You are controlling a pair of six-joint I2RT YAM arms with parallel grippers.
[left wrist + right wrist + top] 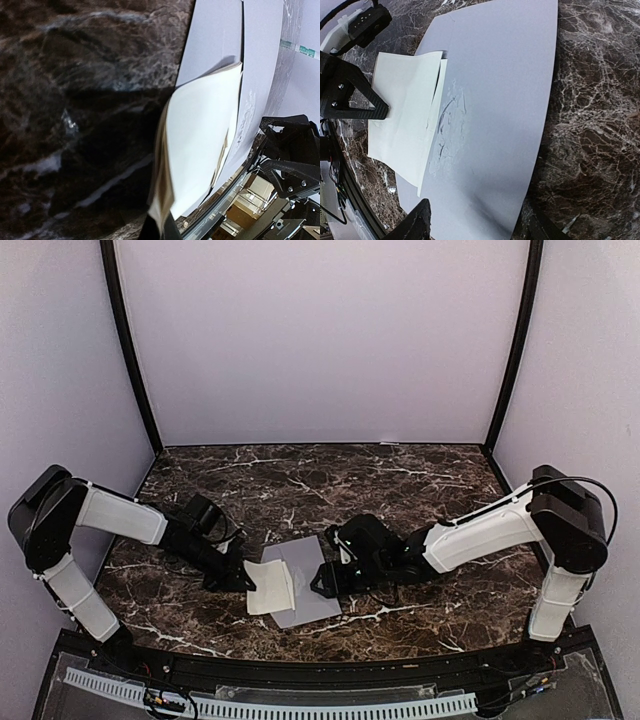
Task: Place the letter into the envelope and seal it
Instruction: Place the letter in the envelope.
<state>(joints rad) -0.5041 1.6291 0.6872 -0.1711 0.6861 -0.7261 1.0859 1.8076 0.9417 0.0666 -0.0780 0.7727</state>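
Note:
The grey-lavender envelope [305,585] lies flat on the marble table near the front middle. It also shows in the right wrist view [495,100] and in the left wrist view [215,40]. The folded cream letter [268,587] overlaps the envelope's left part, plain side up [405,115]. Its far edge meets a wrinkled patch of the envelope; I cannot tell whether it is tucked inside. My left gripper [240,575] is shut on the letter's left edge [200,140]. My right gripper [325,580] is open, and its fingers [417,225] straddle the envelope's right end.
The table's front rail [320,665] runs just below the envelope. Dark marble [320,480] stretches behind both arms to the white back wall. The left gripper's black body [350,95] sits close beside the letter.

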